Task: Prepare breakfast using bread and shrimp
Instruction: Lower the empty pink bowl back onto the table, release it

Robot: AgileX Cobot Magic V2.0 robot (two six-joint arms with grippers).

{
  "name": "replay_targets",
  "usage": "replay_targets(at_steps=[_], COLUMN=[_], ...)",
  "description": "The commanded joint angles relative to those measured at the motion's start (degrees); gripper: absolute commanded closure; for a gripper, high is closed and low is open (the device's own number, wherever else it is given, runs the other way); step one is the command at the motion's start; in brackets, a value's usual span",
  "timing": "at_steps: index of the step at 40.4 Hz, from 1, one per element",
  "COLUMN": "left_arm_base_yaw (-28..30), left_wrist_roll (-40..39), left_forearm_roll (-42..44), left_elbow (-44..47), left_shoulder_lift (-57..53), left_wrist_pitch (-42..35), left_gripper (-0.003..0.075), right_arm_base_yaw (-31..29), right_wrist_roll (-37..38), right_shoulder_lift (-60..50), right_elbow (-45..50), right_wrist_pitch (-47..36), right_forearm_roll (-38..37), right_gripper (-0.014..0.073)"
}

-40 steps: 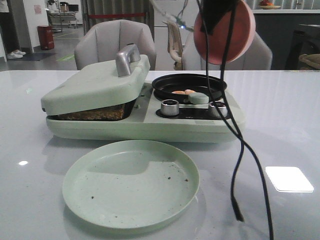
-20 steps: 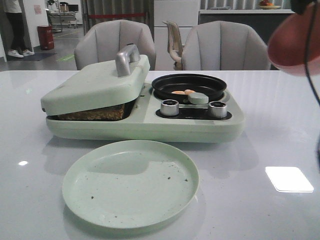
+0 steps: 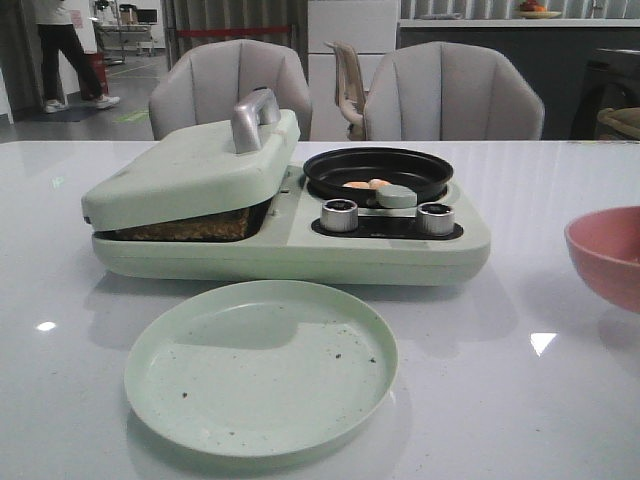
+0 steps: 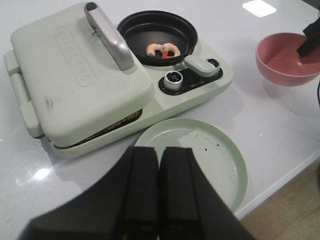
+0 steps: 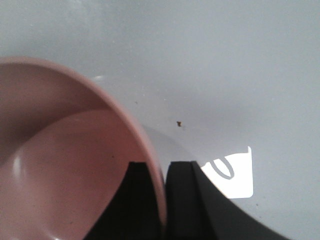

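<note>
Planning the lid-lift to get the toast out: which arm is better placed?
Left, probably. Its gripper is shut and empty, held high, away from the lid handle. The right gripper is clamped on the pink bowl rim, far right.

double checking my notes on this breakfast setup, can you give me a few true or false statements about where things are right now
1. The shrimp lie in the round black pan. True.
2. The green plate holds a slice of bread. False: it holds only dark crumbs; the bread is a brown edge under the tilted lid.
3. The right gripper is shut on the rim of the pink bowl. True.
4. The pink bowl is full of shrimp. False: its inside looks empty.
5. The left gripper is wide open around the lid's handle. False: it is shut, held high, away from the handle.
</note>
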Motion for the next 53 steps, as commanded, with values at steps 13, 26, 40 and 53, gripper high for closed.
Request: replay_targets(at_steps=[13, 26, 40, 53], left_arm_base_yaw=[-0.45, -0.45, -0.45, -0.45], left_wrist_roll=[0.06, 0.06, 0.06, 0.06], left_forearm_roll=[-1.40, -1.40, -1.40, -1.40], left_elbow=[-1.43, -1.43, -1.43, -1.43], left_shoulder_lift=[-0.15, -0.15, -0.15, -0.15], left_wrist_pitch=[-3.06, -2.96, -2.96, -2.96], left_gripper=[0.0619, 0.0619, 0.0619, 0.0619], right_arm_base_yaw=[-0.27, 5.82, 18.26, 18.26], right_wrist_roll=[-1.02, -3.56, -6.19, -2.03], right_shoulder_lift=[-0.25, -14.00, -31.78, -46.03], right_elbow=[-0.89, -1.98, -0.73, 11.28], right_wrist_pitch=[-4.72, -2.92, 7.61, 9.10], right_forearm_roll=[1.69, 1.23, -0.65, -0.71], right_gripper=[0.0174, 0.0163, 0.0163, 0.0163])
